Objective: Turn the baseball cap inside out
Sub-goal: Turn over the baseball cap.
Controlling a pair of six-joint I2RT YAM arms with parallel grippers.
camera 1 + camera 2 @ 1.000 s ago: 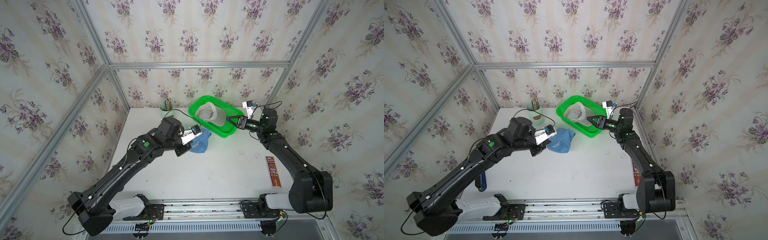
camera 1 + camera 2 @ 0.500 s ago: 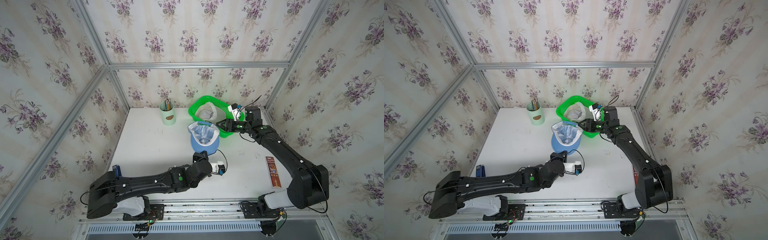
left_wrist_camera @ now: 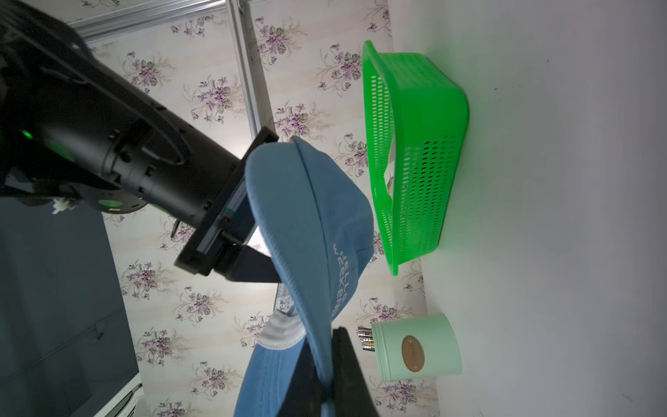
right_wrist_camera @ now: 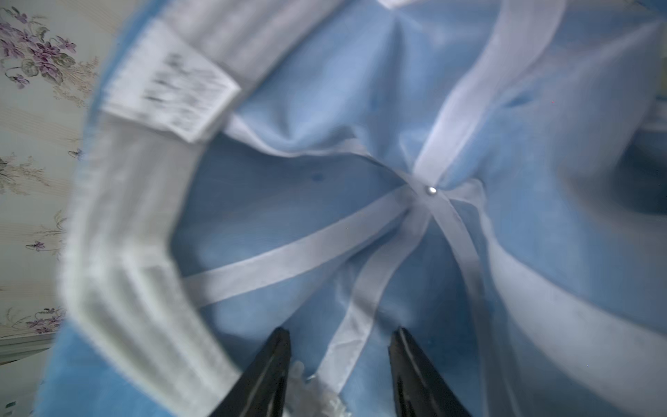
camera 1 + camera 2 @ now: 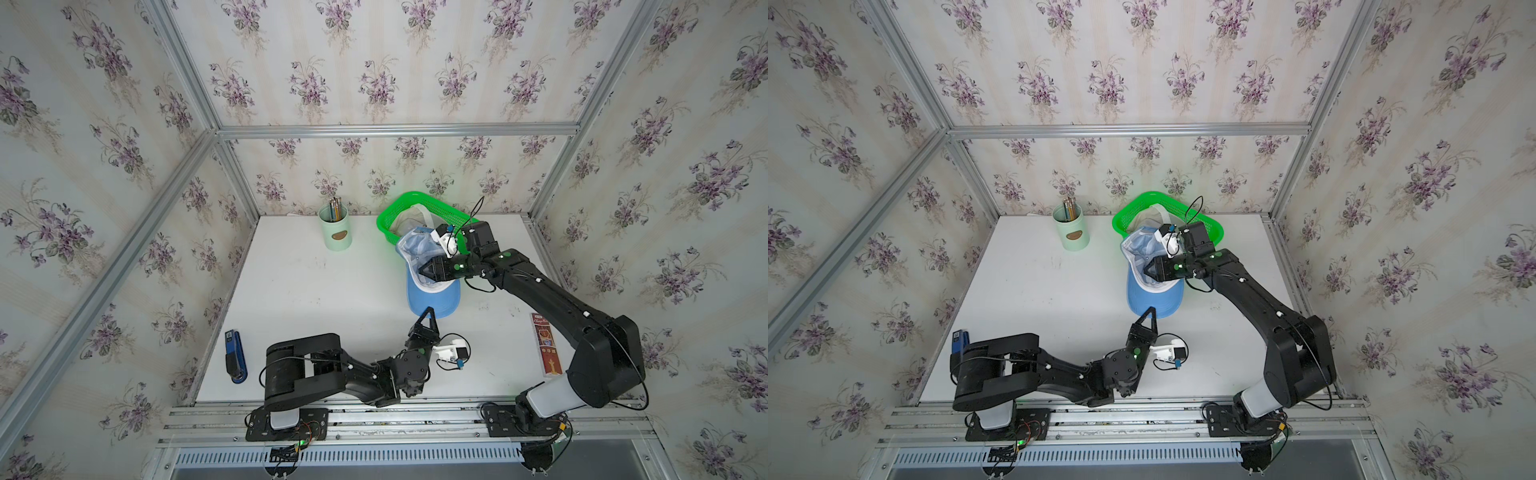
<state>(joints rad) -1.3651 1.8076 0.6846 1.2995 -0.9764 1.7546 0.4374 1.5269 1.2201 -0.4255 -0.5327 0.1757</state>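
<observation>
The light blue baseball cap point(image 5: 434, 297) point(image 5: 1156, 299) is held off the table with its white-taped inside turned up. My left gripper point(image 5: 428, 312) point(image 5: 1150, 312) reaches up from the table's front and is shut on the brim's edge; in the left wrist view the brim point(image 3: 288, 216) runs down between the closed fingers of that gripper point(image 3: 323, 348). My right gripper point(image 5: 424, 271) point(image 5: 1147, 270) is inside the crown. In the right wrist view it point(image 4: 341, 332) stands open, facing the lining point(image 4: 288, 202), with a white seam tape between its fingers but not pinched.
A green basket point(image 5: 415, 198) with a pale cap point(image 5: 409, 218) in it stands at the back, right behind the held cap. A mint pencil cup point(image 5: 336, 235) is back left. A blue stapler point(image 5: 235, 361) lies front left, a red packet point(image 5: 546, 349) front right.
The left arm has drawn back from beside the basket to the table's front, and the cap now stands opened up. The right gripper has moved from the basket into the crown.
</observation>
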